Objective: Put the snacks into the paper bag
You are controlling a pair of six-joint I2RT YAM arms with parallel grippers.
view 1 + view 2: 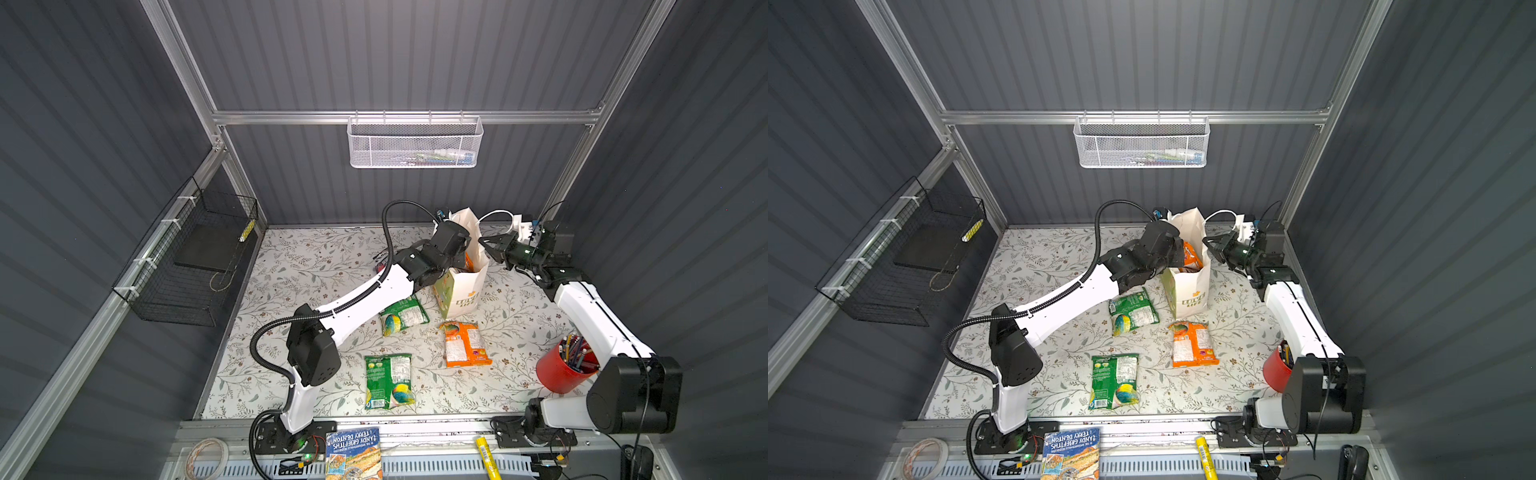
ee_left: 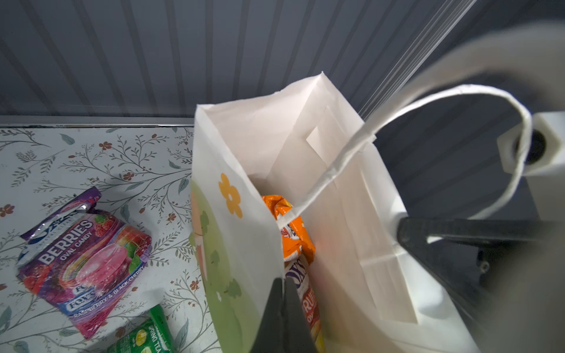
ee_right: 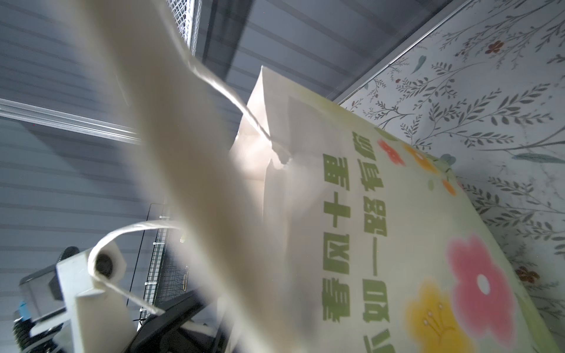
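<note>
Boxed in by dark grey ribbed walls [image 1: 415, 58] on an aluminium frame [image 1: 183, 70], rail [image 1: 291, 117] running across the back. White mesh basket [image 1: 415, 143] hooked on that rail at 12 o'clock, black wire basket [image 1: 187, 266] strapped up at 9 o'clock. Bench [image 1: 316, 266] covered in pale leafy floral print. Soft, even lighting overall.

I see the bag [image 1: 463, 291] standing at the table's 1 o'clock. It is white with yellow flowers and green print, its mouth open and 1 cord handle [image 1: 494, 214] looped out toward 3. An orange packet [image 2: 290, 232] stands inside. Lying flat outside are a magenta packet [image 2: 85, 259] at the bag's 9, a green packet [image 1: 403, 316] at its 8, a 2nd green packet [image 1: 388, 380] farther out at 7, and a 2nd orange packet [image 1: 464, 343] at 6.
</note>
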